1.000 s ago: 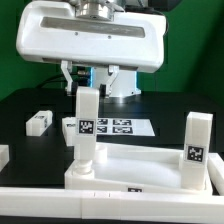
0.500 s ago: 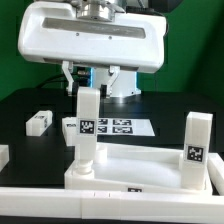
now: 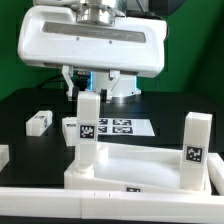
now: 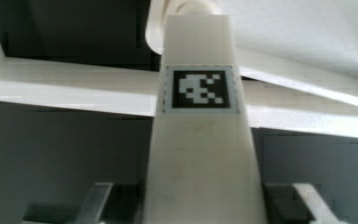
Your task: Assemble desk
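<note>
The robot's wide white hand is hanging over the upper middle of the scene, and its gripper (image 3: 90,86) is standing right above the top of an upright leg (image 3: 88,130). In the wrist view this leg (image 4: 202,150) is rising between the two fingers (image 4: 101,205), with its black-and-white tag facing the camera. The jaws are standing on both sides of the leg's top, but I cannot tell if they are pressing on it or are loose. The desk's white tabletop (image 3: 150,152) is lying near the camera with its raised rim up. The leg under the gripper is standing in its corner on the exterior view's left. A second tagged leg (image 3: 196,150) is standing upright in the corner on the exterior view's right. A long white border rail (image 3: 110,205) is running along the near edge. The marker board (image 3: 115,127) is lying flat on the black table behind the tabletop. One loose leg (image 3: 38,122) is lying on its side, far on the exterior view's left, well apart from the tabletop.
</note>
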You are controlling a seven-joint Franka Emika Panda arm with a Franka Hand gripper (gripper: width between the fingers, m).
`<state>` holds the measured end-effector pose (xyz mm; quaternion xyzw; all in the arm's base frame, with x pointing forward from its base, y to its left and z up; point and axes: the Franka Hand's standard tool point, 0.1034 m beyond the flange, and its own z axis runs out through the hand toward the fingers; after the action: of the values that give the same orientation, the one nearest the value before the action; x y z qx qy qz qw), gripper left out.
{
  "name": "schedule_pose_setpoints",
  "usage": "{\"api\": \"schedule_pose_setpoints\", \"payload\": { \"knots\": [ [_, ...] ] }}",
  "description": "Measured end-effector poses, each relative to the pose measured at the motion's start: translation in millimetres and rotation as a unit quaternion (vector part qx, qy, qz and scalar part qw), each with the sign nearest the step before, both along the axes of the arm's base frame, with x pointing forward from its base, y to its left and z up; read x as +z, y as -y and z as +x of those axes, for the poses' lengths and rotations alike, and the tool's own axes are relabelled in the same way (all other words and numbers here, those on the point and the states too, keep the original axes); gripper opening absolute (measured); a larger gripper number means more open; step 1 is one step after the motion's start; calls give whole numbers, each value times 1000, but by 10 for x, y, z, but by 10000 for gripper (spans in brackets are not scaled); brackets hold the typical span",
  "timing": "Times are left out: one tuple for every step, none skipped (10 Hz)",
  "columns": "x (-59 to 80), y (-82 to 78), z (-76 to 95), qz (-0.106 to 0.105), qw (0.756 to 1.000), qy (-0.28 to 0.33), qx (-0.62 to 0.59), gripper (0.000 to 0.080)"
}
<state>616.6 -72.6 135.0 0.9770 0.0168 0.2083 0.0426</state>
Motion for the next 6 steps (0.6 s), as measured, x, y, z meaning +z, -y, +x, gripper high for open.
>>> {"api": "schedule_pose_setpoints", "payload": {
  "knots": [
    [-5,5,2,-1,1000,2,0,294],
    [-7,7,2,-2,1000,3,0,294],
    [-20,12,-9,-2,1000,4,-1,294],
    [-51,18,-31,-4,1000,6,-1,294],
    [-55,26,-39,-9,1000,17,-1,294],
    [-60,32,-57,-13,1000,27,-2,294]
  ]
}}
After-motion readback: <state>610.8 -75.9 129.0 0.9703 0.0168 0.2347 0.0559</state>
